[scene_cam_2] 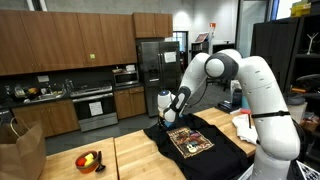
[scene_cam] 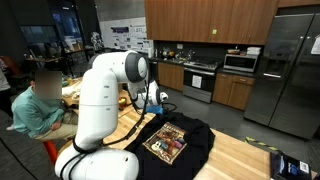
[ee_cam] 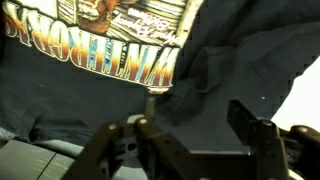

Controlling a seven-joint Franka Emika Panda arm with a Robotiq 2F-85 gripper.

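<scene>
Hovering just above the black T-shirt [scene_cam_2: 205, 150], the gripper [scene_cam_2: 166, 106] points down at the side of the cloth farthest from the robot's base. Its jaws stand apart. In the wrist view the two dark fingers [ee_cam: 255, 140] frame a gap where only fabric shows, and nothing is pinched between them. The shirt lies spread on the wooden table [scene_cam_2: 130, 160] with its printed panel facing up, which is probably why the graphic reads so plainly in both exterior views. The cloth is flat across the middle, but near the fingers it rises into a soft ridge and does not lie smooth. That rumple sits right under the spread jaws, and I judge it to be the part of the garment closest to them. The arm bends over from its base at the table's side, so the wrist comes in almost vertically and the camera looks straight down onto the lettering. Well apart from the shirt, a bowl of fruit [scene_cam_2: 90, 160] and a brown paper bag [scene_cam_2: 20, 150] stand toward the table's other end. A seated person [scene_cam: 40, 100] is beyond the arm, and the kitchen cabinets and a steel refrigerator [scene_cam: 290, 70] fill the background.
</scene>
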